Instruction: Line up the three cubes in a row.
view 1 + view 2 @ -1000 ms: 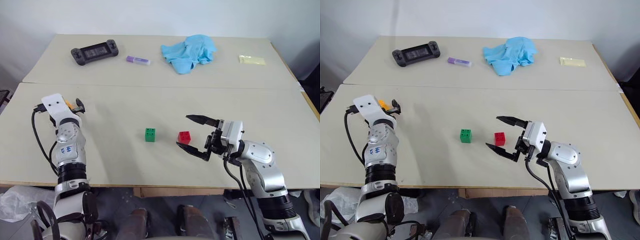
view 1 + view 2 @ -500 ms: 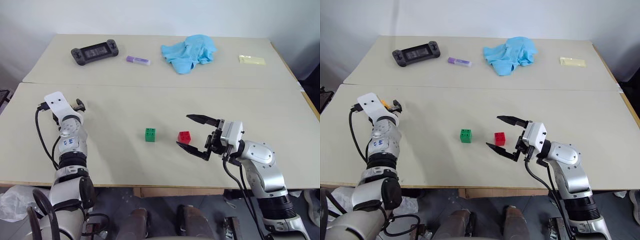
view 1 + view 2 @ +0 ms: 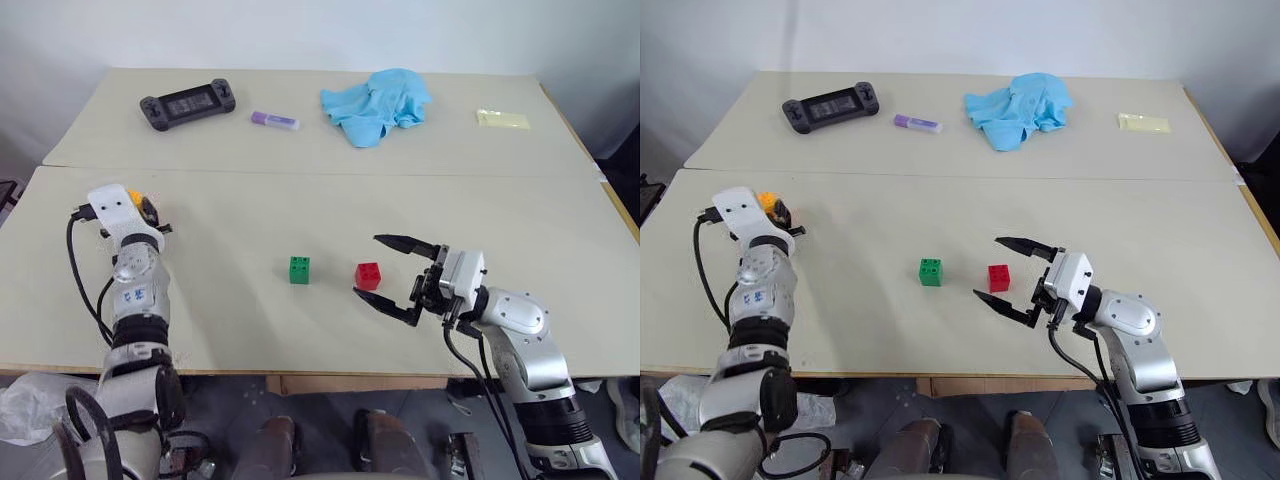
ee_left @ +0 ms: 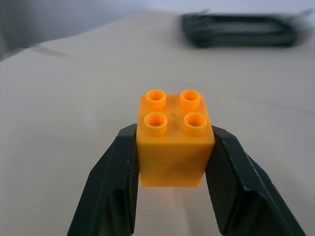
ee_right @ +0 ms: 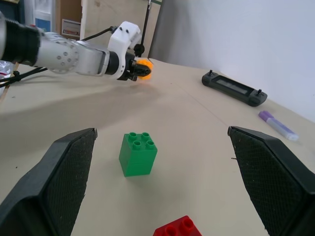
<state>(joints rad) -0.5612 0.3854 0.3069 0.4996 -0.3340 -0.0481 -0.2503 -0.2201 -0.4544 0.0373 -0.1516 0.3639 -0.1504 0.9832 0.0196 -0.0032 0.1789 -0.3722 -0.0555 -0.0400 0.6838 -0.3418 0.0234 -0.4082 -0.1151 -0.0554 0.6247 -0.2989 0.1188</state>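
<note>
So we're maybe a third of the way in. The green cube (image 3: 300,269) and red cube (image 3: 368,275) already sit side by side mid-tabletop (image 3: 230,310), small gap between them, roughly level with each other. The orange cube (image 4: 174,138) is way off at the left edge, and our left end effector (image 4: 173,172) is clamped on its sides. Our right end effector (image 3: 394,280) sits wide apart just beside the red one, holding nothing. What's left: get orange over next to green.

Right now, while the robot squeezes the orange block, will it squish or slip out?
Probably not. The orange block looks like hard, boxy plastic, so it should stay stiff. The left gripper presses its flat sides, so slipping seems unlikely. It looks small and likely light.
</note>
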